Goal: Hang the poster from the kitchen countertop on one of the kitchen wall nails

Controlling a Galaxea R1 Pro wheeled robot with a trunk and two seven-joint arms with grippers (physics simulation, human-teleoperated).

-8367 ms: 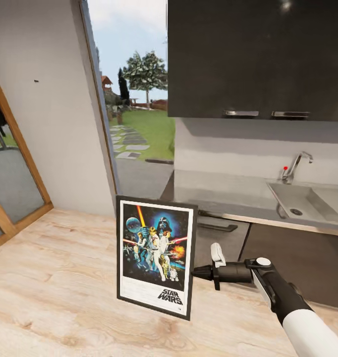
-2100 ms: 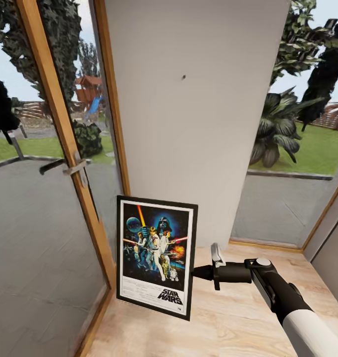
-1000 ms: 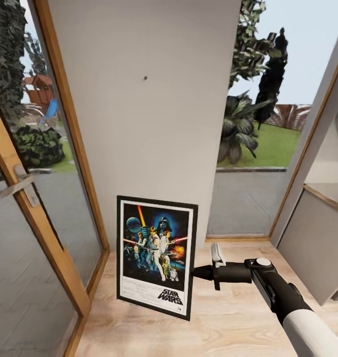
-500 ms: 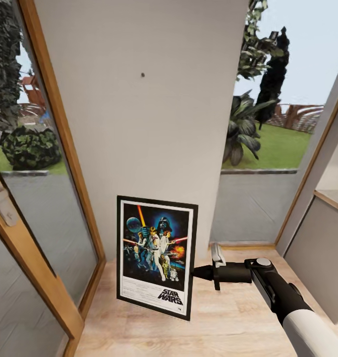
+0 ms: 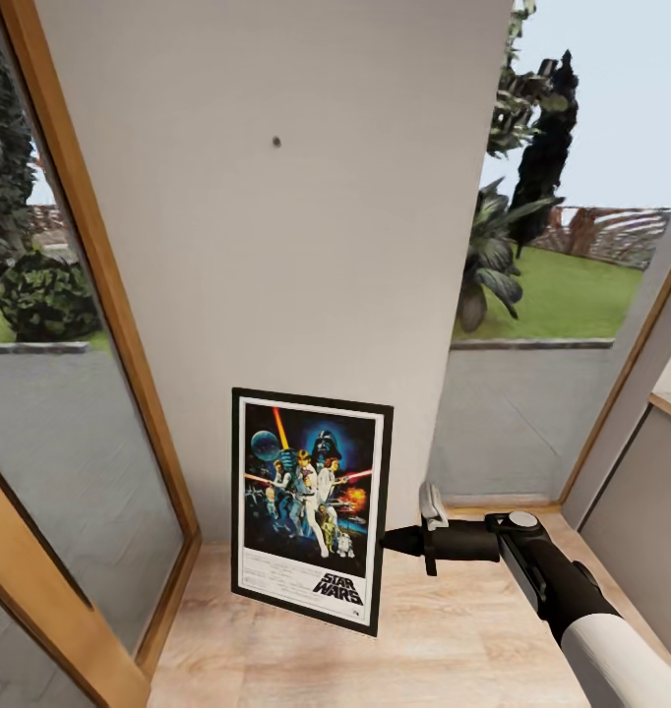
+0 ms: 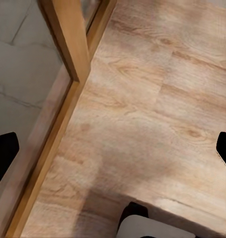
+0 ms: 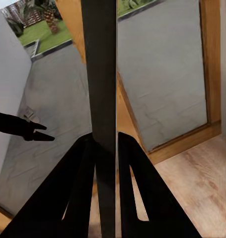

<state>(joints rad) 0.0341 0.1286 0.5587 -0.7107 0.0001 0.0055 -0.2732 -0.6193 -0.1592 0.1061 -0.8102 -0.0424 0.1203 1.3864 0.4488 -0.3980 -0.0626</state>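
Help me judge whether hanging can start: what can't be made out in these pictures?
- Poster back and any hanger: head view shows its front; right wrist view its edge.
- Nail: too small to tell shape.
- Right gripper: fingertips behind the poster's edge in head view.

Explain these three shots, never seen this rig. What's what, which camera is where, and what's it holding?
It is a simulated two-armed wheeled robot. The big picture comes from its head camera, looking forward and down. There the right tool holds the poster upright by its edge, facing a grey wall that has a small nail high above the poster. The other two come from cameras near each tool. The right wrist view sees the poster edge-on, pinched between two fingers. The left wrist view looks down at the wood floor and holds nothing.
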